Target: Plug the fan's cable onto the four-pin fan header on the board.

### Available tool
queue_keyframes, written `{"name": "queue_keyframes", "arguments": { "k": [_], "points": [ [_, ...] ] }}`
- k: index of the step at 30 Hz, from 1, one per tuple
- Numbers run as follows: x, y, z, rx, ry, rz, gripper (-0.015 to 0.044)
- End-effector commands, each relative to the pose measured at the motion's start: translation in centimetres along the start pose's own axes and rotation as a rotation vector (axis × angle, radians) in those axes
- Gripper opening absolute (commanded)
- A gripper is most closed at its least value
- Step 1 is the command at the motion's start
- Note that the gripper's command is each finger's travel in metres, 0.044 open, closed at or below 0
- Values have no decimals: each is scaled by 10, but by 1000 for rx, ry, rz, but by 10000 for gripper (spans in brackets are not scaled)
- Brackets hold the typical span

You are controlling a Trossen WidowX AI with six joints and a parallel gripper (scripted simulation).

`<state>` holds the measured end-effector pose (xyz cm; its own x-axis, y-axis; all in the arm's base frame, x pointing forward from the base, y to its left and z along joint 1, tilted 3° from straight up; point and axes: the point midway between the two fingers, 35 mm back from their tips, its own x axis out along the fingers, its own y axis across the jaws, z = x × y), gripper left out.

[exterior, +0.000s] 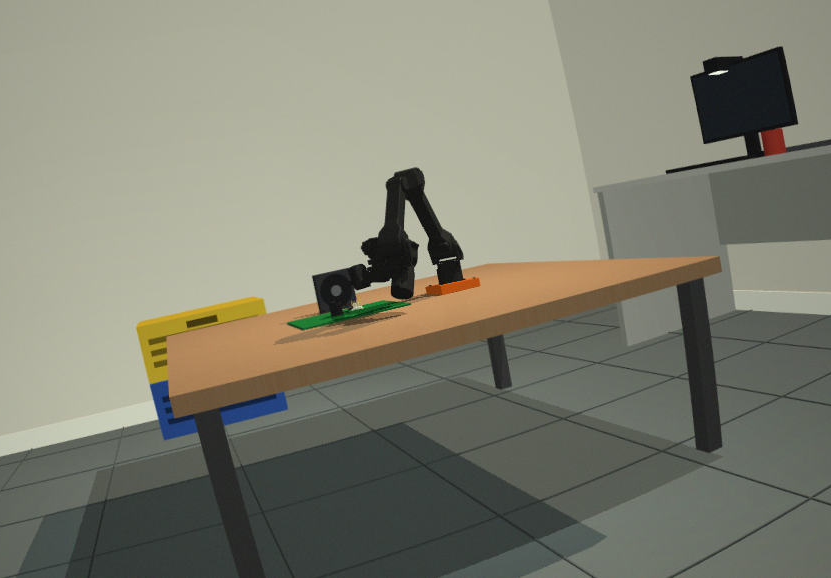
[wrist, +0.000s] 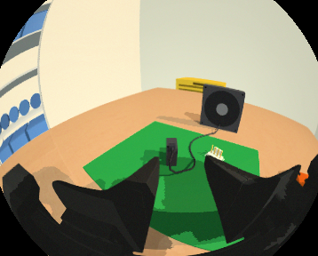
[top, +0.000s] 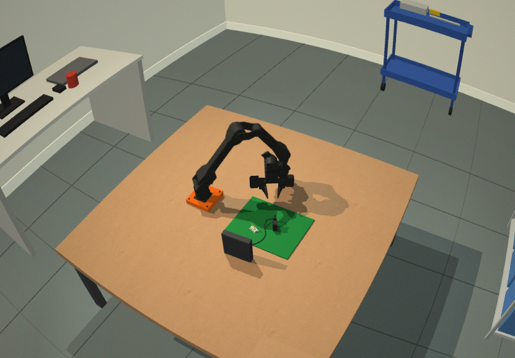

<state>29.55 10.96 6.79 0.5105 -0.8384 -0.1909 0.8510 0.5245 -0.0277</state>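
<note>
You've got one arm (top: 224,156) (exterior: 395,204) here, one green board (top: 295,236) (exterior: 307,323) (wrist: 122,151) on the worktop (top: 160,236) (exterior: 532,293) (wrist: 99,111), one fan (top: 237,246) (exterior: 324,289) (wrist: 222,108) standing upright at its edge, and one black plug (top: 274,223) (exterior: 336,310) (wrist: 171,152) upright on that board! One cable (top: 264,231) (wrist: 191,153) curves from fan to plug. And there's your one white header (top: 255,231) (exterior: 359,307) (wrist: 215,153), its pins bare, the plug apart from it!

Your arm rises from one orange base (top: 191,201) (exterior: 474,282) (wrist: 303,179), bends high at the elbow and drops forward, wrist low. Your two fingers (top: 272,197) (exterior: 360,276) stand apart, nothing between them, pointing toward the board, clear of the plug!
</note>
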Motion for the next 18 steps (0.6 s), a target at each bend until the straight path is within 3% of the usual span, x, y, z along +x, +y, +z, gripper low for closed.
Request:
{"name": "queue_keyframes", "arguments": {
  "k": [1,8,18],
  "points": [
    [4,-4,4,-4,40,-57,271],
    [14,-13,7,-30,166,-181,440],
    [23,-23,10,-59,378,-307,440]
  ]
}}
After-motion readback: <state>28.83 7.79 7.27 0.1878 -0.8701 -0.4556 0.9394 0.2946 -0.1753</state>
